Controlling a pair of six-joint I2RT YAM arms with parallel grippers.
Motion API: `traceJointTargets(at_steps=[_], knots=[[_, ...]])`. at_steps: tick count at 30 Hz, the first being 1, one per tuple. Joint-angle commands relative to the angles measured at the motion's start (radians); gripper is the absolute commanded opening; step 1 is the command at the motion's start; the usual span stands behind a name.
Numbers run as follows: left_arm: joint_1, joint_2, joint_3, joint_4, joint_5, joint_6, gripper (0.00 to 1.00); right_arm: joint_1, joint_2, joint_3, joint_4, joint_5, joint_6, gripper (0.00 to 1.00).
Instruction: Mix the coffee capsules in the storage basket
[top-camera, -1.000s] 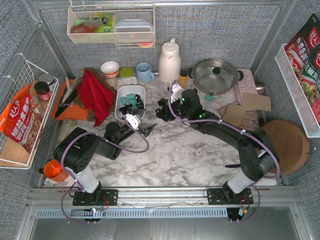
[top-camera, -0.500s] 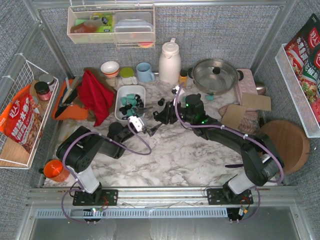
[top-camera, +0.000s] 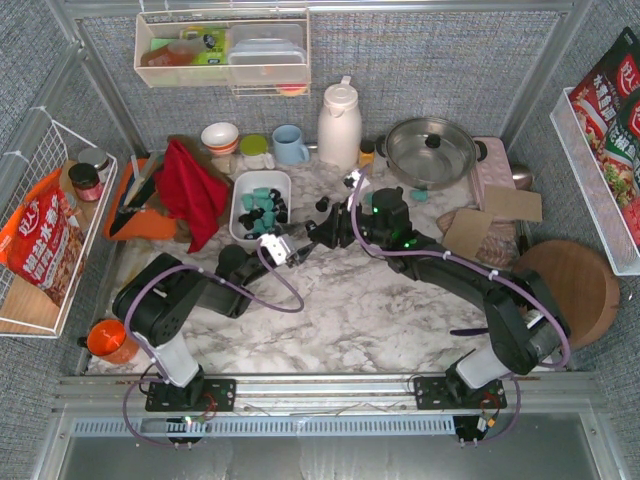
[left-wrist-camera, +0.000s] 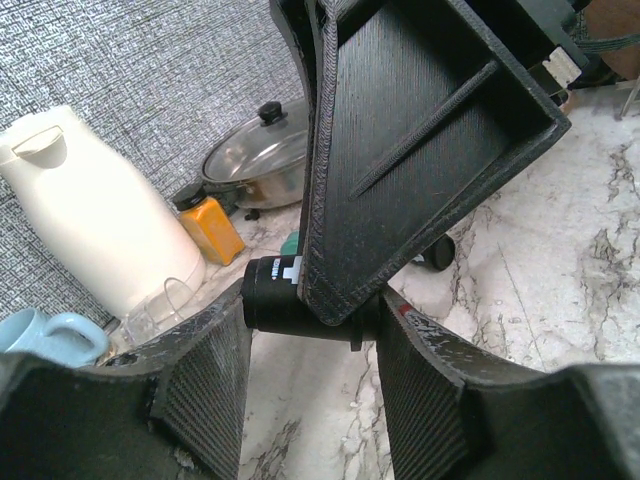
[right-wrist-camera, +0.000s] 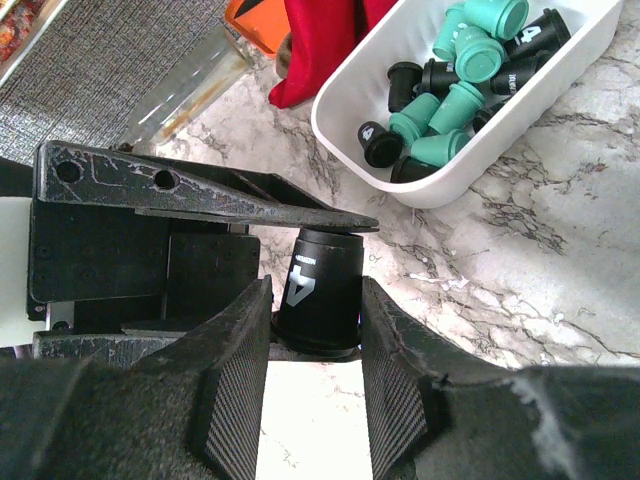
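Observation:
The white storage basket (top-camera: 240, 216) holds teal and black coffee capsules (top-camera: 262, 203); they also show in the right wrist view, the basket (right-wrist-camera: 350, 140) with the capsules (right-wrist-camera: 450, 100) in it. Just right of it both grippers meet over the marble. My right gripper (right-wrist-camera: 313, 300) is shut on the sides of a black capsule (right-wrist-camera: 320, 285) marked 4. My left gripper (left-wrist-camera: 315, 320) is shut on the same capsule (left-wrist-camera: 275, 295) end to end, its finger (right-wrist-camera: 220, 195) flat on the capsule's top. From above, the capsule shows between the left gripper (top-camera: 298, 250) and right gripper (top-camera: 313, 238).
A loose black capsule (top-camera: 322, 205) and a teal one (top-camera: 420, 195) lie on the marble. Behind stand a white thermos (top-camera: 339, 122), small orange jar (top-camera: 367, 157), lidded pan (top-camera: 430, 150) and blue mug (top-camera: 290, 145). A red cloth (top-camera: 190, 190) lies left of the basket; a round wooden board (top-camera: 570, 290) is at right.
The left gripper has swung up and right to the right gripper and closed from wide open onto the capsule it holds. The right gripper kept its grip and backed off slightly.

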Motion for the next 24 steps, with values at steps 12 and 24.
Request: traceJointTargets(at_steps=[12,24], knots=[[-0.006,-0.014,-0.03,0.056,-0.043,0.016,0.33,0.0,0.013,0.075,-0.137,0.026,-0.023,0.58],[0.064,-0.071,-0.011,-0.199,-0.192,-0.065,0.22,-0.026,0.118,0.359,-0.457,0.317,-0.242,0.6]])
